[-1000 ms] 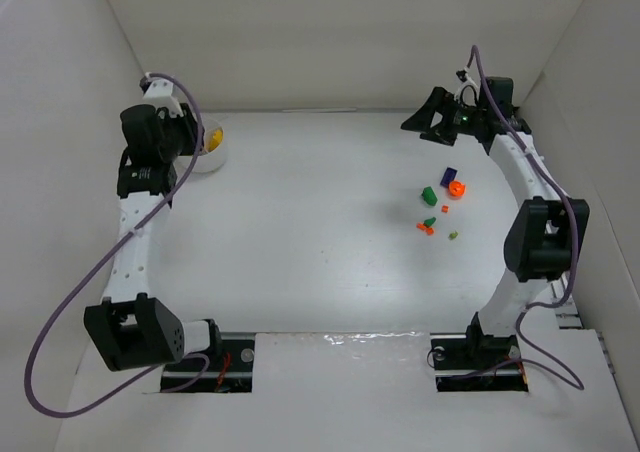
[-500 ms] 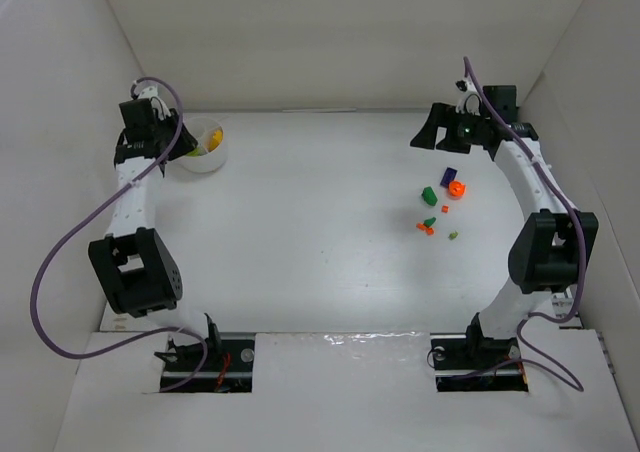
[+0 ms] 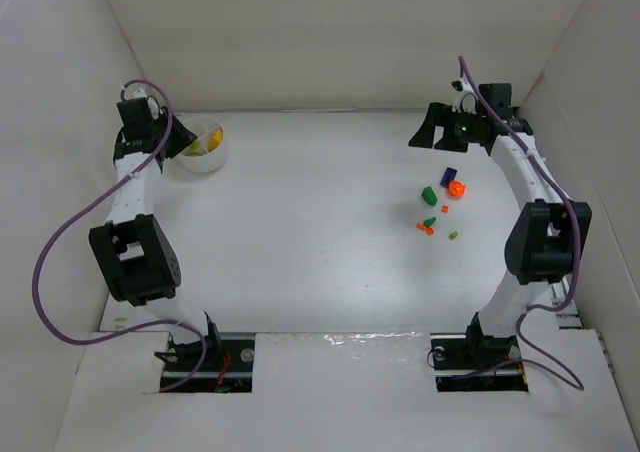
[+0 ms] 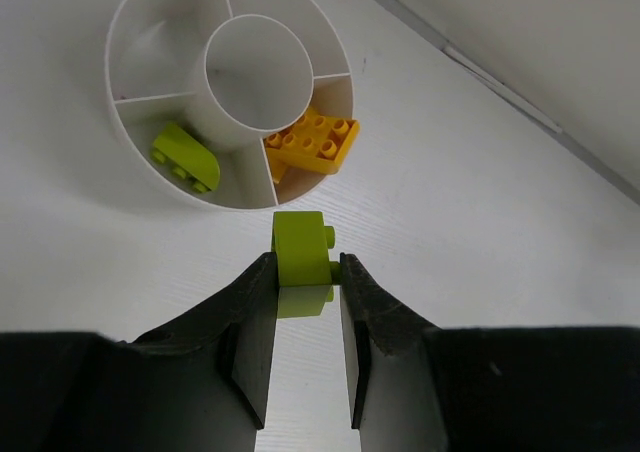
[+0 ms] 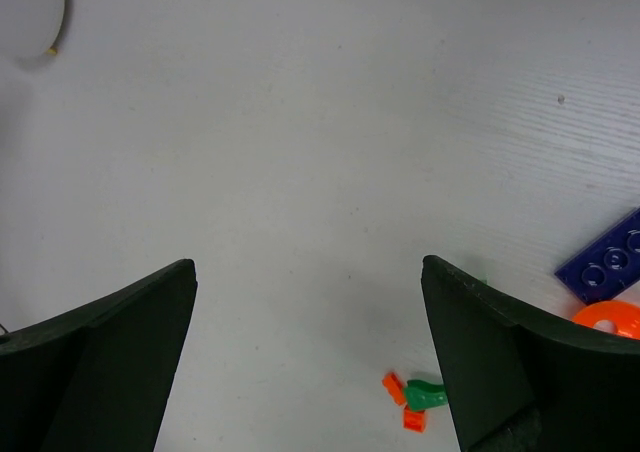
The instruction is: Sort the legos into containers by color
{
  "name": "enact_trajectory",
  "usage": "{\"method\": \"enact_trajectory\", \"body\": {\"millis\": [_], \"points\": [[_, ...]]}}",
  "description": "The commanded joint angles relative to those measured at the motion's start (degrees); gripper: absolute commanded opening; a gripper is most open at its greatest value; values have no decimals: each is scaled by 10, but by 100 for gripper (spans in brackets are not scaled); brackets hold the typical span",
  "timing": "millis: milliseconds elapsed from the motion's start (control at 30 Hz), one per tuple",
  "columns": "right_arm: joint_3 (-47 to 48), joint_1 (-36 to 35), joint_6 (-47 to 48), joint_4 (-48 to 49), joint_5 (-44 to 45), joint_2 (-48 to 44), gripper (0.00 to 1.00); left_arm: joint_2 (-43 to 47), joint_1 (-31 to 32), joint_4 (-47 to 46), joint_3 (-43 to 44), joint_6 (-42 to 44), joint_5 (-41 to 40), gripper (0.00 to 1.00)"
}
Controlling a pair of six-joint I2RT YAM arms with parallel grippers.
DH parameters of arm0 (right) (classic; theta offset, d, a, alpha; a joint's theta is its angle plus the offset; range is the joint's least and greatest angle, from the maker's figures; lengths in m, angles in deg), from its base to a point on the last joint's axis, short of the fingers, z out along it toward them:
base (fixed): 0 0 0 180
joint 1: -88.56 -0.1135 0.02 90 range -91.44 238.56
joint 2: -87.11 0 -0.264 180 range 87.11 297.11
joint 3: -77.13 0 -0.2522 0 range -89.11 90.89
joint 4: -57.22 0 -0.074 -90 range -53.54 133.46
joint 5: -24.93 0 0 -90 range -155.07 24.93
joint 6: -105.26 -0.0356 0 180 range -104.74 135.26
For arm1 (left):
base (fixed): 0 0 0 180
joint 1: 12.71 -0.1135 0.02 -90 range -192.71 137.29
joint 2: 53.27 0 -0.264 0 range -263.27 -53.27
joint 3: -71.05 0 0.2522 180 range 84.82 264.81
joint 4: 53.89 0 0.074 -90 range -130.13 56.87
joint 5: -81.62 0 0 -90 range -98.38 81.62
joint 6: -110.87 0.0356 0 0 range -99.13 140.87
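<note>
A lime-green lego (image 4: 302, 247) is clamped between the left fingers (image 4: 250, 322), just short of the white bowl (image 4: 165, 47) at the far left of the table (image 3: 310, 232). It is likely lined up for the section holding a matching lime piece (image 4: 185, 155), next to the yellow lego (image 4: 315, 142). The loose legos (image 3: 440, 204) lie on the right. Above them the right fingers (image 5: 100, 352) stand wide apart and empty, presumably ready to pick.
</note>
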Motion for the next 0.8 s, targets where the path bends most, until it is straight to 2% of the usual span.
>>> {"method": "enact_trajectory", "body": {"millis": [0,333,767], "points": [[36,-1,11,3,-10,1,98,-8,0,-32,17,-57,-1,0],[36,-1,16,3,-15,17,98,-43,0,-5,56,-129,-103,0],[63,-11,21,3,-4,40,98,-70,0,1,66,-156,-144,0]]}}
